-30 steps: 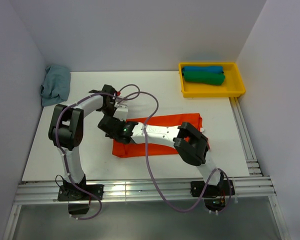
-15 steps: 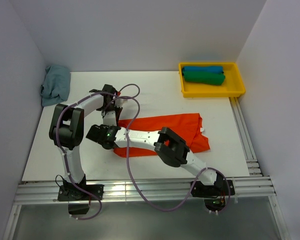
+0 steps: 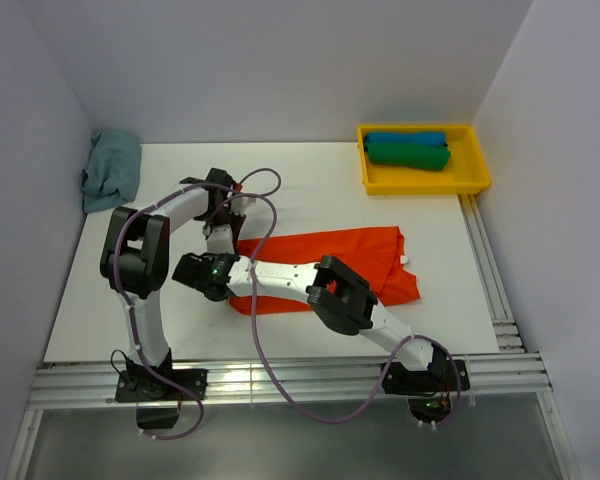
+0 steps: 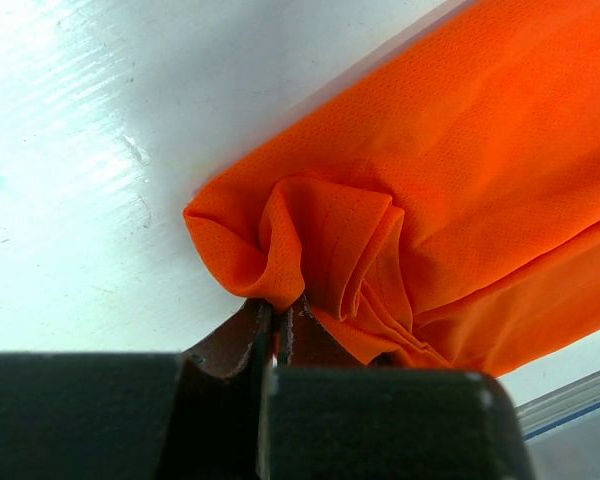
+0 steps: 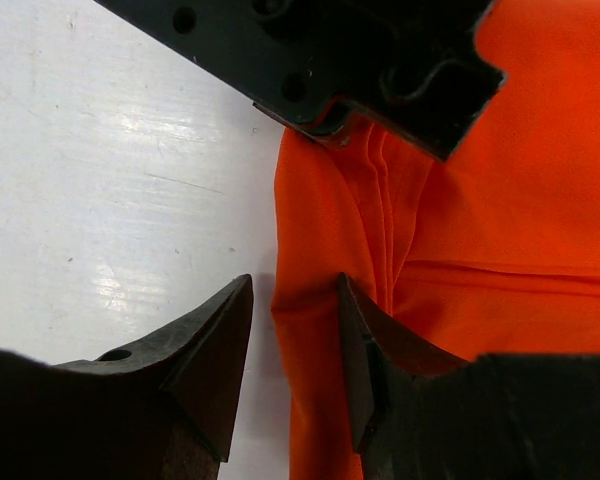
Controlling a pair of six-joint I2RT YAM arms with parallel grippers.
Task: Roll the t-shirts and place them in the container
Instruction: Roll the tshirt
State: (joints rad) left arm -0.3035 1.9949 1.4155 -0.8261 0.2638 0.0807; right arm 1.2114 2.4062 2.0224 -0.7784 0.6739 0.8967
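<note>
At the middle of the surface (image 3: pixel 130 310), the orange t-shirt (image 3: pixel 355 255) lies folded into a long band. The left claw (image 4: pixel 278 312) is clamped on its far left corner; the right claw (image 5: pixel 293 300) stands apart, astride the near left edge. A tight roll likely requires both corners gripped level, then turned together.

Here's the count: one orange t-shirt (image 3: pixel 350 250) at mid-frame. Two rolled shirts at upper right, one blue roll (image 3: pixel 405 138) and one green roll (image 3: pixel 408 156), share one yellow tray (image 3: pixel 425 186). One crumpled grey-blue cloth (image 3: pixel 112 170) sits upper left. Two arms: left arm (image 3: pixel 140 255), right arm (image 3: pixel 342 295).
</note>
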